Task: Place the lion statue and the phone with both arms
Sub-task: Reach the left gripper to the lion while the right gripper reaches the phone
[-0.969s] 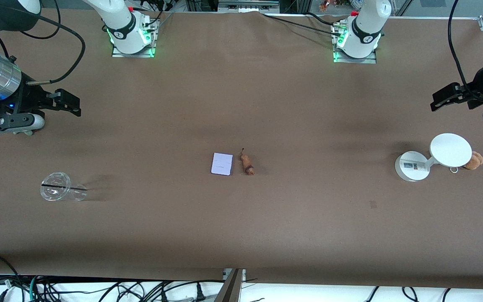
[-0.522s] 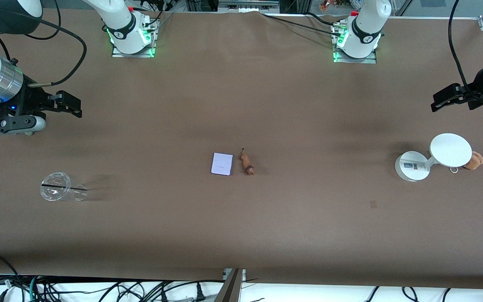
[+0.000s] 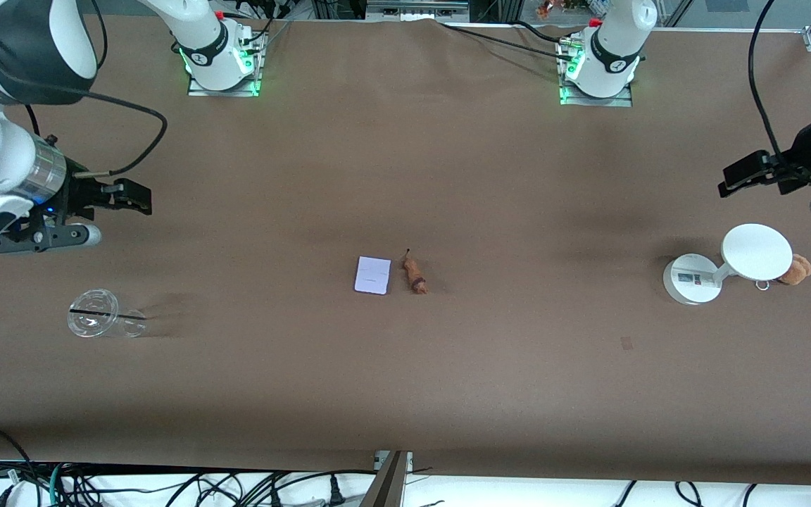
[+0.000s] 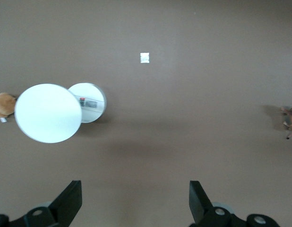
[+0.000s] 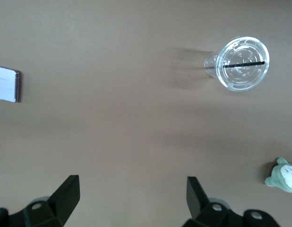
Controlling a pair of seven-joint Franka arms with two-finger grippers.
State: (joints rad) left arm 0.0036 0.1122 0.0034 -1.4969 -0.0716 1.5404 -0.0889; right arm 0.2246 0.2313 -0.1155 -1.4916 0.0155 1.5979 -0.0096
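Observation:
The phone (image 3: 372,274), flat with a pale lavender-white face, lies at the table's middle. The tiny orange-brown lion statue (image 3: 415,274) lies right beside it, toward the left arm's end. My right gripper (image 3: 141,199) is open and empty, up over bare table at the right arm's end. Its wrist view shows the phone (image 5: 5,83) at the frame's edge and the open jaws (image 5: 133,196). My left gripper (image 3: 729,179) is open and empty over bare table at the left arm's end. Its wrist view shows the lion statue (image 4: 291,120) far off.
A clear plastic cup (image 3: 99,315) stands upright near the right arm's end. A white round-disc stand (image 3: 756,251) and an orange-brown plush with a ring (image 3: 796,270) sit at the left arm's end. A grey-green plush (image 5: 284,175) shows in the right wrist view.
My right arm has swung toward the table's middle and lower in the front view. My left gripper has shifted only slightly. The phone and lion statue have not moved.

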